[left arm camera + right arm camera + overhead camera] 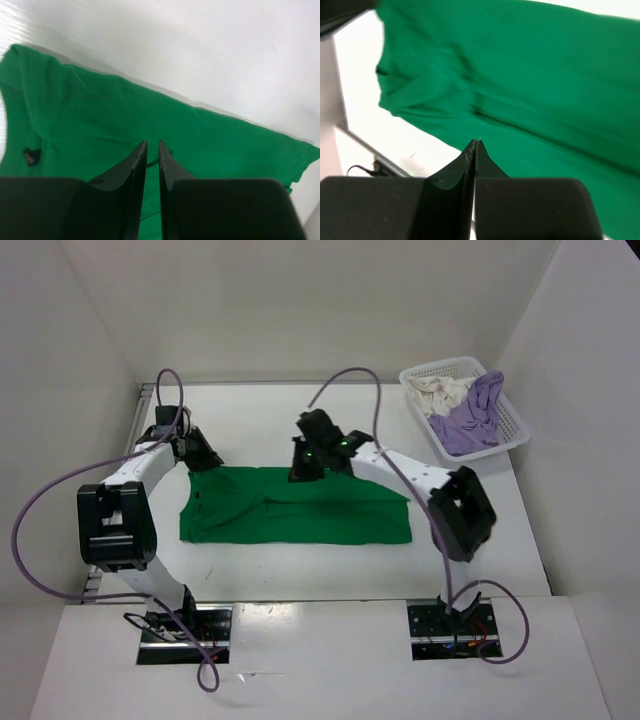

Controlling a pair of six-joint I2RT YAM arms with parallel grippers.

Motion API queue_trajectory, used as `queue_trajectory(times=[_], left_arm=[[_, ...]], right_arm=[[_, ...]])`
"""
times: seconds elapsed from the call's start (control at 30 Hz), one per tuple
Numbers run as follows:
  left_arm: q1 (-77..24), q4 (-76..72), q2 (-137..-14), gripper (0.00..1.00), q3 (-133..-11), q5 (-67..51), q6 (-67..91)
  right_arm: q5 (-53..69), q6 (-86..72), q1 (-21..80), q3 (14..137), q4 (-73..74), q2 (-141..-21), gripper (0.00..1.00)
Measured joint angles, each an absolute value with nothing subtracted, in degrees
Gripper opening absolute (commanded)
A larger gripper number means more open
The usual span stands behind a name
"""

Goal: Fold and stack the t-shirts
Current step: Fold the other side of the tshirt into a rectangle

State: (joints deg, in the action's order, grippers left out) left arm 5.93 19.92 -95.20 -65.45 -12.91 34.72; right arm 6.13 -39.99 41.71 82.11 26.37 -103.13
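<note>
The green t-shirt [300, 508] lies flat mid-counter [260, 420], the left gripper [205, 455] at its far left corner with jaws a narrow slit apart, the right gripper [303, 472] over its far edge with jaws pressed together, while the lavender t-shirt [470, 420] and cream t-shirt [435, 392] sit heaped in the basket [515, 430] far right.

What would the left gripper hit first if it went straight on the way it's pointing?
Most likely the green t-shirt. The left gripper aims down at its cloth, which lies spread on the table. How far above the cloth the tips are is unclear.
</note>
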Motion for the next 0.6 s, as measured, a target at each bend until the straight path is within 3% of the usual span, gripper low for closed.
queue_trajectory(times=[0.17, 0.3, 0.6], left_arm=[[6.2, 18.1, -99.2, 0.21, -65.5, -15.4, 37.1], [6.4, 17.9, -100.8, 0.21, -65.4, -15.8, 39.1], [8.3, 17.3, -101.6, 0.21, -65.4, -16.3, 40.6]], right_arm=[[9.3, -40.4, 46.0, 96.3, 24.9, -117.1, 0.11], [10.6, -40.5, 47.7, 104.9, 25.5, -125.3, 0.33], [9.6, -39.1, 48.7, 121.5, 30.5, -139.3, 0.41]])
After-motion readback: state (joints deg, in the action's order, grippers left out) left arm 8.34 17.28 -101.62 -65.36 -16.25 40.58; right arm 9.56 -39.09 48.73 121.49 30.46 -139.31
